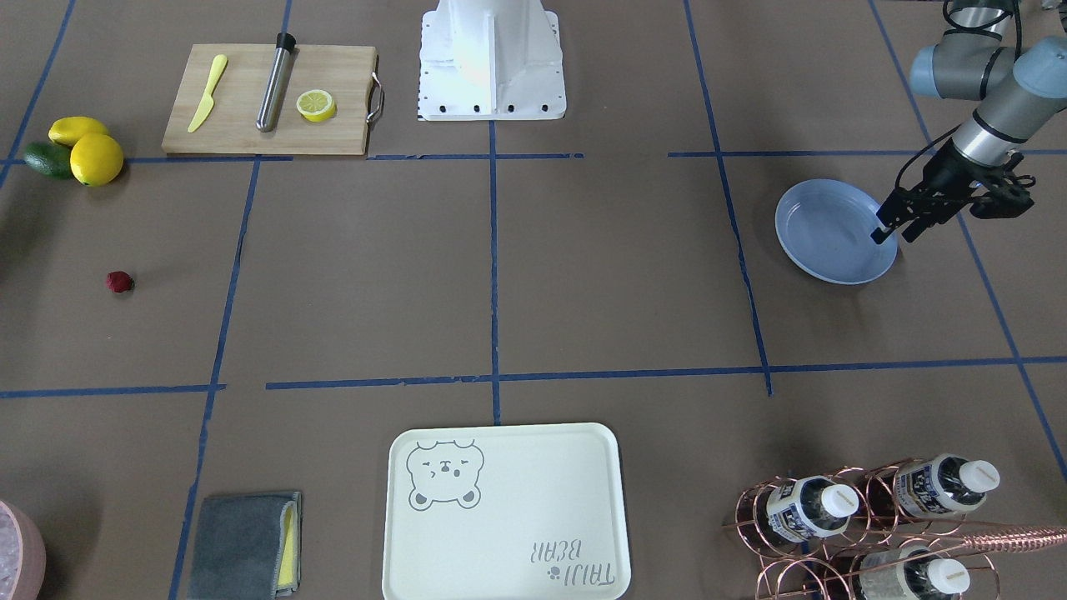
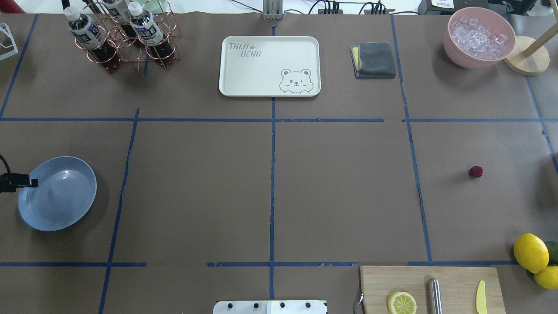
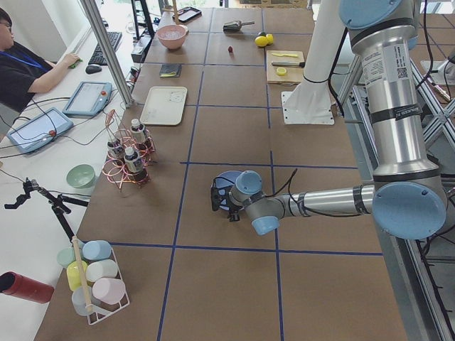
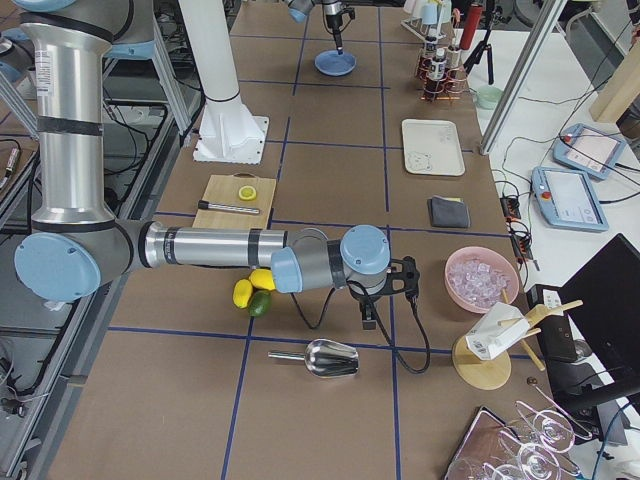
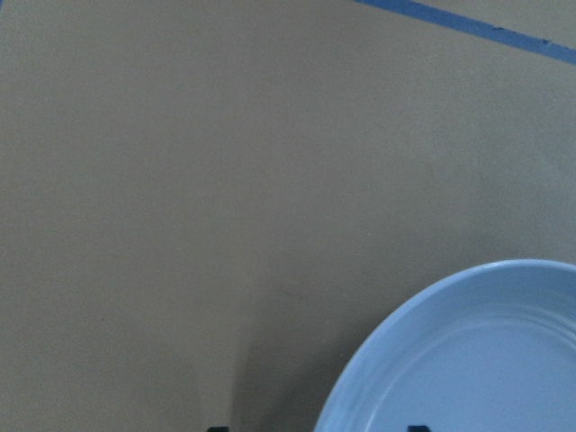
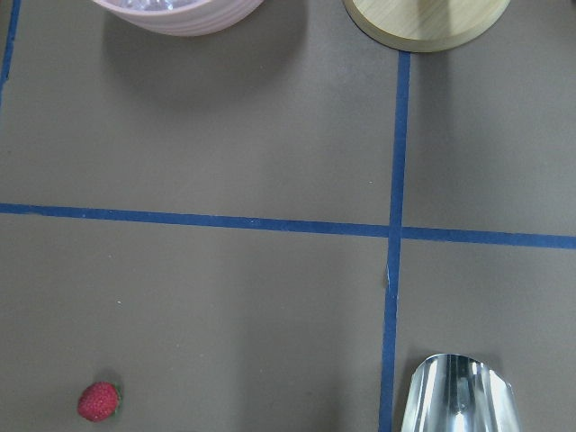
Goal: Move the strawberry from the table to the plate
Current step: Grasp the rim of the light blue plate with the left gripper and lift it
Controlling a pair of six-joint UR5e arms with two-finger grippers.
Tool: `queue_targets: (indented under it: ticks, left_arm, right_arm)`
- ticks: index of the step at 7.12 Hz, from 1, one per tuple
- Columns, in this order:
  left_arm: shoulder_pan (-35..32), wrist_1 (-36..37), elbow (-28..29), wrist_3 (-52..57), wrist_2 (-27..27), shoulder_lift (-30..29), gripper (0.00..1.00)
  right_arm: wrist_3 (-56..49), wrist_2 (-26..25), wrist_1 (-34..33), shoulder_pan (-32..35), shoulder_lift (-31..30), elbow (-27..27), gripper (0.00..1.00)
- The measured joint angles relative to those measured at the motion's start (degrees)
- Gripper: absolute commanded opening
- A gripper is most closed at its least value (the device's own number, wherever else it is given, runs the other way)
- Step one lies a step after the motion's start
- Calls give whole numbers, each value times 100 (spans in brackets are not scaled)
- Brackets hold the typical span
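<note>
The strawberry (image 1: 119, 282) (image 2: 476, 171) lies alone on the brown paper table (image 1: 583, 275), a small dark-red berry; the right wrist view has this strawberry (image 6: 99, 401) at its lower left. Far across the table sits the empty light-blue plate (image 1: 825, 225) (image 2: 56, 194) (image 5: 477, 360). My left gripper (image 1: 896, 233) is open, its fingers astride the plate's outer rim, holding nothing. My right gripper (image 4: 368, 318) shows only in the exterior right view, low over the table near the strawberry's end; it is open.
A cutting board (image 1: 267, 100) carries a lemon half, a yellow knife and a steel rod. Lemons and an avocado (image 1: 75, 150) lie beside it. There are also a bear tray (image 1: 504, 512), bottle rack (image 1: 867, 525), grey cloth (image 1: 246, 542), ice bowl (image 2: 479, 37) and metal scoop (image 6: 459, 396).
</note>
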Motion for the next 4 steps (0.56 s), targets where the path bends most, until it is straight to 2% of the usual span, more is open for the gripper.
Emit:
queue_targets:
  ticks: [1,2,4]
  left_arm:
    - [10,-4,-1,7,-1,0,16]
    - [13,-8,-2,22,-7,1,1]
    - [11,-13,-45,50,-22,3,0]
  right_arm:
    - [2,-1,0,0,0,1,100]
    - [2,-4,0,0,0,0,100]
    - [49,-1,2,-14,0,47,100]
